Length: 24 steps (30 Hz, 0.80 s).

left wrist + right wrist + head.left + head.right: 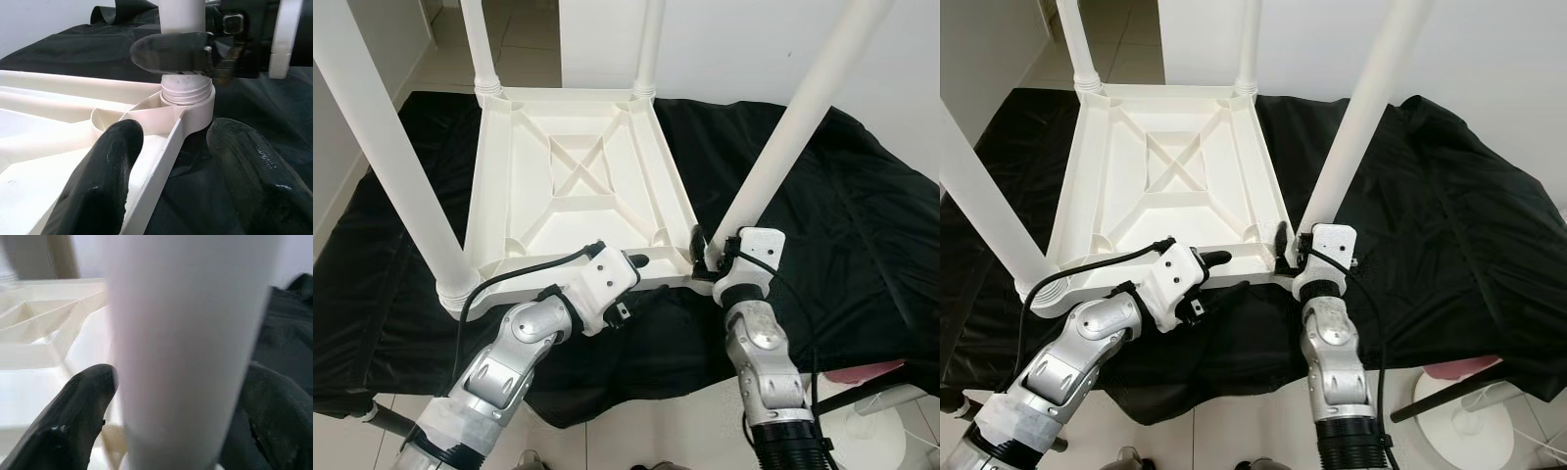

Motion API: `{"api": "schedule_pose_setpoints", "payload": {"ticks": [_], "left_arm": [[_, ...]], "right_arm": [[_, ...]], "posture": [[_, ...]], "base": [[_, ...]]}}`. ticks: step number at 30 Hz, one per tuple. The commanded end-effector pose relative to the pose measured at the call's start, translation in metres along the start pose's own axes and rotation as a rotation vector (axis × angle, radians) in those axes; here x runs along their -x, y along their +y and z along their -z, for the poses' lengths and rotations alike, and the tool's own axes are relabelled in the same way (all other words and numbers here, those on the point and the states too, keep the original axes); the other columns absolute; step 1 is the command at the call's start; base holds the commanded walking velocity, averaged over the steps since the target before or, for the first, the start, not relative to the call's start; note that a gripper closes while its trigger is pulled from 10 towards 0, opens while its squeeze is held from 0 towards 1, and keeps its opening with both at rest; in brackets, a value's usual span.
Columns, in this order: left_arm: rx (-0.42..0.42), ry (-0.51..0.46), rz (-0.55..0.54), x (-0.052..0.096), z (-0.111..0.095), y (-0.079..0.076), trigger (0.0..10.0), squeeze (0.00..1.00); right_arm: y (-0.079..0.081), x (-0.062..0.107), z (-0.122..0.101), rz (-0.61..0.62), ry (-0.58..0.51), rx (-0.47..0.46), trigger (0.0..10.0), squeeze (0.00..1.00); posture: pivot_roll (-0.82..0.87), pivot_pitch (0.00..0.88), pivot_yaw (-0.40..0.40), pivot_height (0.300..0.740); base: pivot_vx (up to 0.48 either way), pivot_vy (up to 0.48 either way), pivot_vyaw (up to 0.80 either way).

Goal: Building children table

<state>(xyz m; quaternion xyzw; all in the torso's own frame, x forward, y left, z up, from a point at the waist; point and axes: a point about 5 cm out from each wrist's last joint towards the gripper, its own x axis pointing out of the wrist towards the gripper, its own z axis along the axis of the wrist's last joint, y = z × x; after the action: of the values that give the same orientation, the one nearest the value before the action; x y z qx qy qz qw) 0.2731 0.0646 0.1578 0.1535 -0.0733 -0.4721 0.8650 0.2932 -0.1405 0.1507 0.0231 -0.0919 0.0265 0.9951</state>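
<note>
The upturned white tabletop (pixel 578 186) lay on the black cloth (pixel 842 215), the fourth leg (pixel 783 137) seated in its near corner socket (pixel 188 100). I had my right gripper (pixel 708 251) pinching that leg between its fingers; my left gripper (pixel 631 269) straddled the rim, fingers spread. Next, I judged, twisting it tight.

Near edge: my left gripper (pixel 641 262) straddled the tabletop rim (pixel 161 161) — open cloth (pixel 842 225) lay right | near-right leg (pixel 783 137) stood between my right gripper's fingers.
</note>
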Motion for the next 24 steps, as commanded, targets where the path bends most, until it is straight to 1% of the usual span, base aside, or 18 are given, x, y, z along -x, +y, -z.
{"api": "schedule_pose_setpoints", "payload": {"ticks": [1, 2, 4, 5, 6, 8, 9, 10, 11, 12, 17, 19, 21, 24], "left_arm": [[0.003, 0.007, 0.042, 0.001, 0.003, -0.001, 10.0, 0.00], [0.002, 0.008, 0.042, 0.001, 0.004, -0.001, 10.0, 0.00], [0.000, 0.008, 0.040, 0.002, 0.004, 0.000, 10.0, 0.00], [0.000, 0.009, 0.038, 0.002, 0.004, 0.001, 10.0, 0.00], [0.000, 0.009, 0.038, 0.002, 0.004, 0.001, 10.0, 0.00], [-0.002, 0.010, 0.036, 0.002, 0.004, 0.001, 10.0, 0.00], [-0.002, 0.010, 0.036, 0.002, 0.004, 0.001, 10.0, 0.00], [-0.003, 0.012, 0.036, 0.002, 0.005, 0.001, 10.0, 0.00], [-0.003, 0.012, 0.036, 0.002, 0.005, 0.001, 10.0, 0.00], [-0.005, 0.013, 0.036, 0.002, 0.005, 0.001, 10.0, 0.00], [-0.006, 0.014, 0.036, 0.003, 0.005, 0.002, 10.0, 0.00], [-0.009, 0.016, 0.040, 0.003, 0.005, 0.002, 10.0, 0.00], [-0.014, 0.016, 0.045, 0.002, 0.006, 0.001, 10.0, 0.00], [-0.035, 0.022, 0.047, 0.001, 0.005, 0.003, 10.0, 0.00]], "right_arm": [[0.000, 0.003, 0.001, -0.068, 0.011, -0.012, 10.0, 0.00], [-0.002, 0.004, 0.001, -0.110, 0.015, -0.001, 10.0, 0.00], [-0.007, 0.005, 0.001, -0.145, 0.014, 0.019, 10.0, 0.00], [-0.011, 0.004, 0.001, -0.190, 0.018, 0.032, 10.0, 0.00], [-0.011, 0.004, 0.001, -0.190, 0.018, 0.032, 10.0, 0.00], [-0.017, 0.005, 0.006, -0.283, 0.034, 0.060, 10.0, 0.00], [-0.017, 0.005, 0.006, -0.283, 0.034, 0.060, 10.0, 0.00], [-0.021, 0.007, 0.010, -0.320, 0.050, 0.068, 10.0, 0.00], [-0.021, 0.007, 0.010, -0.320, 0.050, 0.068, 10.0, 0.00], [-0.024, 0.008, 0.014, -0.347, 0.065, 0.076, 10.0, 0.00], [-0.031, 0.007, 0.017, -0.382, 0.073, 0.075, 10.0, 0.00], [-0.037, 0.002, 0.016, -0.408, 0.072, 0.071, 10.0, 0.00], [-0.038, -0.003, 0.017, -0.431, 0.081, 0.079, 10.0, 0.00], [-0.037, -0.011, 0.019, -0.457, 0.089, 0.083, 10.0, 0.00]], "posture": [[0.00, 0.081, -0.087, 0.740], [0.00, 0.081, -0.087, 0.740], [-0.01, 0.080, -0.086, 0.740], [0.00, 0.079, -0.086, 0.740], [0.00, 0.079, -0.086, 0.740], [0.00, 0.079, -0.086, 0.740], [0.00, 0.079, -0.086, 0.740], [0.00, 0.072, -0.085, 0.740], [0.00, 0.072, -0.085, 0.740], [0.00, 0.070, -0.085, 0.740], [0.00, 0.065, -0.075, 0.740], [0.00, 0.062, -0.076, 0.740], [0.00, 0.059, -0.074, 0.740], [0.01, 0.052, -0.076, 0.740]], "base": [[0.000, 0.000, 0.00], [0.000, 0.000, 0.00], [0.000, 0.000, 0.00], [0.000, 0.000, 0.00], [0.000, 0.000, 0.00], [0.000, 0.000, 0.00], [0.000, 0.000, 0.00], [0.000, 0.000, 0.00], [0.000, 0.000, 0.00], [0.000, 0.000, 0.00], [0.000, 0.000, 0.00], [0.000, 0.000, 0.00], [0.000, 0.000, 0.00], [0.000, 0.000, 0.00]]}}
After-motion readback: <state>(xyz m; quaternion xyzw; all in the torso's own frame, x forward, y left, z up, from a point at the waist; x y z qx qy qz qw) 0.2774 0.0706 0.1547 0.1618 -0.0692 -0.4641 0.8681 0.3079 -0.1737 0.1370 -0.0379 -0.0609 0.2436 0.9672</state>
